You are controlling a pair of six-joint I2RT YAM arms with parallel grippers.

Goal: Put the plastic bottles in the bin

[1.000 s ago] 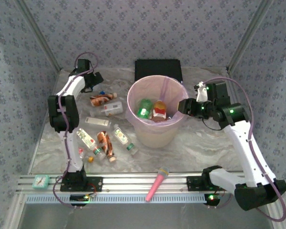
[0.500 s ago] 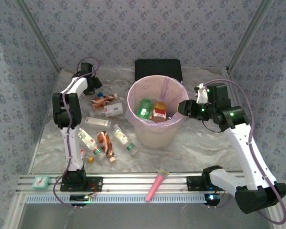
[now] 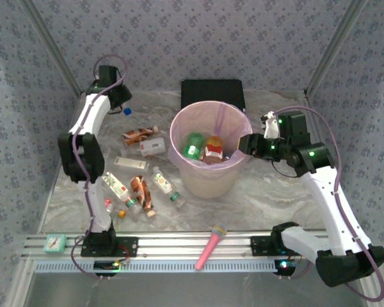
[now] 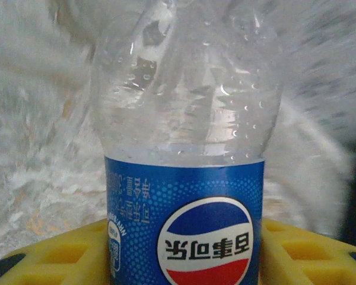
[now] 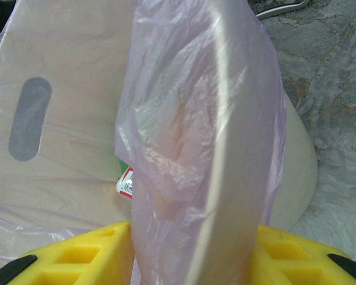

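Observation:
My left gripper (image 3: 120, 102) is at the back left, raised above the table and shut on a clear bottle with a blue Pepsi label (image 4: 184, 107); its blue cap (image 3: 127, 110) hangs below. In the left wrist view my yellow fingers (image 4: 296, 249) press on both sides of the label. The cream bin (image 3: 208, 176) with its pink bag stands mid-table and holds a green bottle (image 3: 193, 145) and an orange one (image 3: 214, 150). My right gripper (image 3: 246, 142) is part open around the bin's right rim (image 5: 225, 148). Several bottles lie left of the bin, among them a brown one (image 3: 139, 133) and a white one (image 3: 152, 148).
A flat black box (image 3: 212, 93) lies behind the bin. The pink microphone stick (image 3: 210, 246) rests on the front rail, and a teal clock (image 3: 54, 242) sits at the front left corner. Patterned walls close in the table on three sides.
My left gripper has risen from the table at the back left with the blue-labelled bottle in it. The right arm has stayed on the bin's rim.

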